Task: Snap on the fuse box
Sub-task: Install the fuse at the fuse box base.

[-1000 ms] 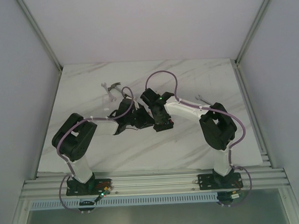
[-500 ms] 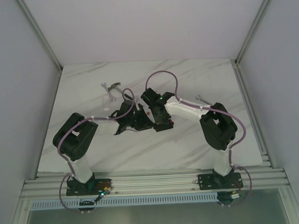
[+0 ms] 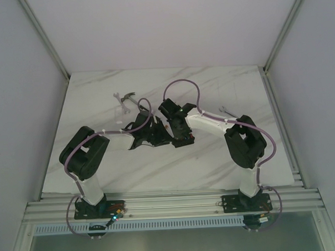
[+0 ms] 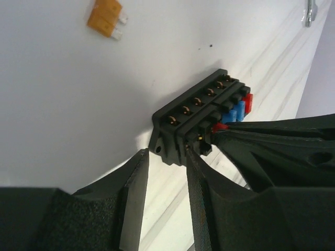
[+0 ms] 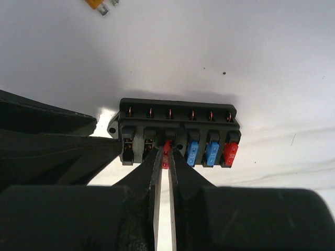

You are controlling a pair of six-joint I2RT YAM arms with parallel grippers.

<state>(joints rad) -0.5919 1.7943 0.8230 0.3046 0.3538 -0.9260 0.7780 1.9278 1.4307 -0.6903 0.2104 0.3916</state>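
The black fuse box [image 5: 178, 123] lies on the marble table. Two blue fuses [image 5: 202, 152] and a red one [image 5: 230, 153] sit in its right-hand slots, and the two leftmost slots [image 5: 137, 146] are bare. My right gripper [image 5: 166, 157] is shut on a small red fuse [image 5: 166, 148], whose top is at the third slot. My left gripper [image 4: 167, 152] is at the box's [image 4: 201, 117] near end by the mounting ear with its fingertips [image 4: 142, 159] apart. From above, both grippers [image 3: 159, 138] [image 3: 182, 139] meet mid-table and hide the box.
A loose orange fuse [image 4: 104, 18] lies on the table beyond the box. A hammer [image 3: 132, 99] and a small wrench [image 3: 117, 96] rest at the back left. Another wrench [image 3: 223, 109] lies by the right arm. Grey walls enclose the table.
Both wrists have shifted only slightly where they meet at the box. Nothing has been let go or picked up.
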